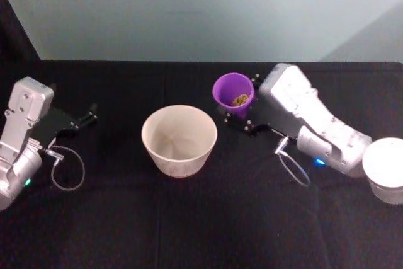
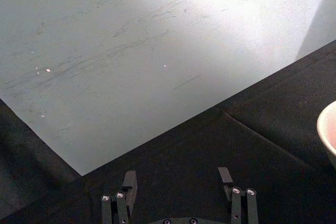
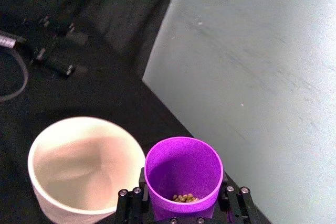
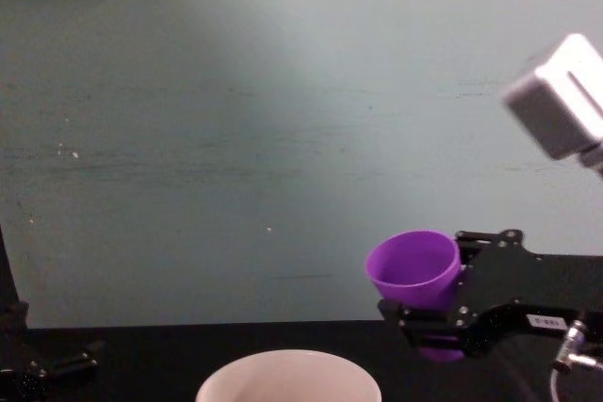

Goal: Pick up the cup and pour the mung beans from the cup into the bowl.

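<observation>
Right tool (image 1: 239, 108) clenched around the cup (image 1: 232, 89), held aloft beside the bowl (image 1: 179, 149); left tool (image 2: 177, 174) spread, empty.

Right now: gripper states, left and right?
Left gripper: open, empty.
Right gripper: shut on the cup.

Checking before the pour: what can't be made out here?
1. Chest view: base of the cup, hidden by the right gripper; lower part of the bowl, cut off by the bottom edge.
2. Right wrist view: how many mung beans, partly hidden by the cup's near wall.
3. Left wrist view: most of the bowl, cut off at the edge, beyond the open left gripper.
</observation>
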Robot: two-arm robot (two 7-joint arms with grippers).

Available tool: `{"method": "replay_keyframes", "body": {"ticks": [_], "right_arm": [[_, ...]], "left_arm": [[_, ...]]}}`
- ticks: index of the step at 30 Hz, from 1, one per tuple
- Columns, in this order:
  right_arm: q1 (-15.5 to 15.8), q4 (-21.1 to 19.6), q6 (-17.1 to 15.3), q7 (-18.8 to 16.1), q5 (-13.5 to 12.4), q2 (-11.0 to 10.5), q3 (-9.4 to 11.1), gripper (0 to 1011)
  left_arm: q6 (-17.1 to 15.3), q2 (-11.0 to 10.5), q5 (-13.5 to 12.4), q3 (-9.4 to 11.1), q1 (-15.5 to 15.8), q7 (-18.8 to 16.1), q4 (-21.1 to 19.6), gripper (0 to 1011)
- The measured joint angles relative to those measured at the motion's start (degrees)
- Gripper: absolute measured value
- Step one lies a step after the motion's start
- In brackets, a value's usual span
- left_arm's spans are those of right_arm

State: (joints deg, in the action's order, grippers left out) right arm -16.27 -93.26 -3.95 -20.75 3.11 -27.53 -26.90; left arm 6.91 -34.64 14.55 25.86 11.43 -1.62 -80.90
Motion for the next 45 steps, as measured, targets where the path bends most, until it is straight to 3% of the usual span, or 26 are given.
{"method": "replay_keyframes", "body": {"ticks": [13,26,45], "right_arm": [[-6.50,-1.05,-5.92,-4.11,10.79,-0.17,-5.20,723],[-12.94,-1.05,-12.10,-7.31,25.56,1.19,-12.58,723],[-14.53,-1.18,-15.29,-7.13,39.35,3.54,-18.18,723]], "left_arm": [[0.00,0.00,0.00,0.00,0.00,0.00,0.00,1000],[0.00,0.00,0.00,0.00,0.00,0.00,0.00,1000],[0.00,0.00,0.00,0.00,0.00,0.00,0.00,1000]]}}
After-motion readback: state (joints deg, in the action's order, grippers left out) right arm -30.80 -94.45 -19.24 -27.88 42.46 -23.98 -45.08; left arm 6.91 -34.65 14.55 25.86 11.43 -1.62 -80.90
